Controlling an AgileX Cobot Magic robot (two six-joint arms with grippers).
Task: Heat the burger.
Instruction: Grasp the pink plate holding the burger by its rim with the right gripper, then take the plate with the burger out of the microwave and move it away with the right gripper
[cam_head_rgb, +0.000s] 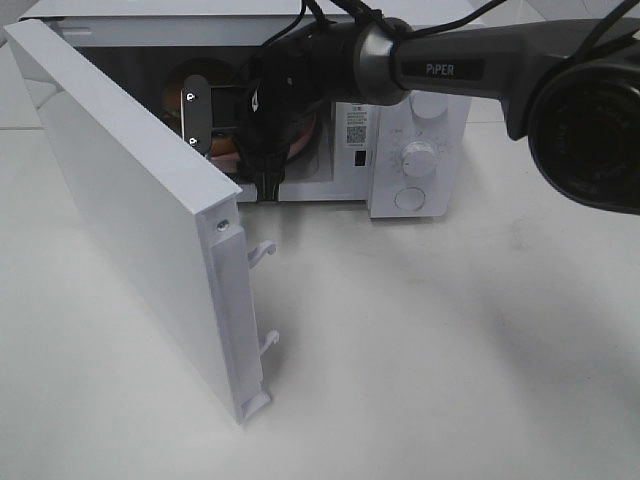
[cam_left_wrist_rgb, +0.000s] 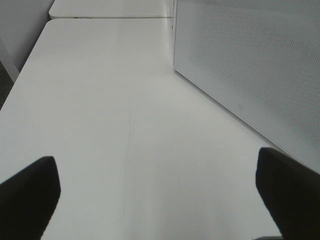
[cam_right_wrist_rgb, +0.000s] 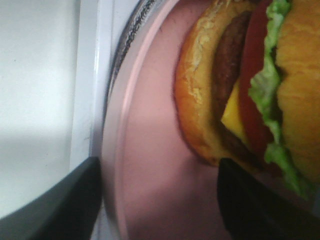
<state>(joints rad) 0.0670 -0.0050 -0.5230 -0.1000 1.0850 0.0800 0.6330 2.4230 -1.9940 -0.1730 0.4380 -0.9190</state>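
The burger (cam_right_wrist_rgb: 250, 95) sits on a round pink plate (cam_right_wrist_rgb: 150, 165) inside the white microwave (cam_head_rgb: 415, 150), which stands at the far edge of the white table (cam_head_rgb: 450, 350). In the right wrist view its layers show clearly: browned bun, dark patty, yellow cheese, a red slice and green lettuce. The plate rests on the glass turntable (cam_right_wrist_rgb: 131, 27), whose rim shows just beyond the plate's edge.

The microwave door (cam_head_rgb: 130, 210) is swung wide open toward the near left of the table, its two latch hooks (cam_head_rgb: 262, 250) pointing out over the bare surface. The control panel with its knobs (cam_head_rgb: 418, 158) faces forward on the oven's right side.

The right arm reaches from the right across the middle into the oven cavity. Its right hand (cam_right_wrist_rgb: 160, 200) straddles the plate's rim, one dark finger (cam_right_wrist_rgb: 65, 200) outside the plate and the other just beside the burger's lower bun; the fingers stand apart and whether they press on the plate I cannot tell.

The left hand (cam_left_wrist_rgb: 160, 195) hovers over bare table beside the perforated face of the open door (cam_left_wrist_rgb: 250, 65), fingers spread wide with nothing between them.
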